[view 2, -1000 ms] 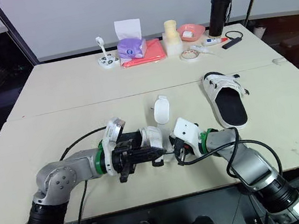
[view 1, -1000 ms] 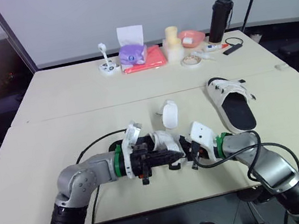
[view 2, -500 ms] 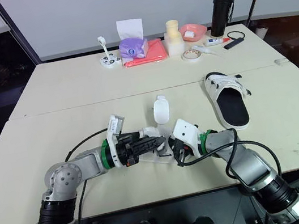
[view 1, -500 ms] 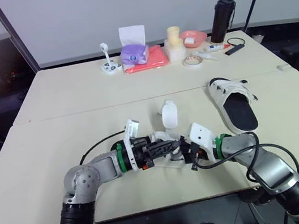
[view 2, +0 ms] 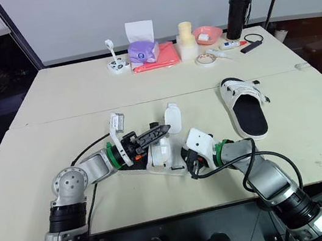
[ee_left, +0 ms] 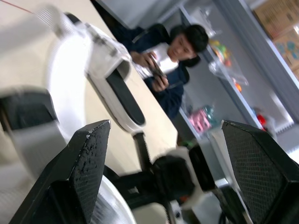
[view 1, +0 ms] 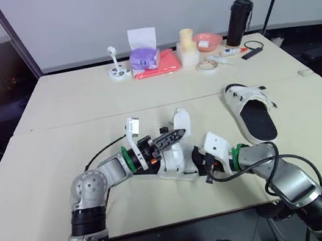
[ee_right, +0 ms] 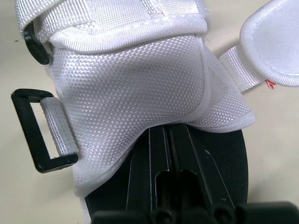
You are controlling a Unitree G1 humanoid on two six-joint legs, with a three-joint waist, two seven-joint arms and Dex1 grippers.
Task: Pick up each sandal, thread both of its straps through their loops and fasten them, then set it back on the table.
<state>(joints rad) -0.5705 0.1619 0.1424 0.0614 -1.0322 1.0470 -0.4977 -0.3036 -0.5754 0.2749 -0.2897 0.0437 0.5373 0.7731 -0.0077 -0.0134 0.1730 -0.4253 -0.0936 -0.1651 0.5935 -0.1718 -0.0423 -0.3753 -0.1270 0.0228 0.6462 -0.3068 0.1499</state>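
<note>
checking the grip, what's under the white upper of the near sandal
The right gripper reaches in under the white upper, lying shut over the black footbed. Its tips are covered by the mesh.

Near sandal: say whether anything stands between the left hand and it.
Nothing visible does. The left hand hangs open over the near sandal with no object between them. The right hand is tucked in at the sandal's other end, clear of that path.
</note>
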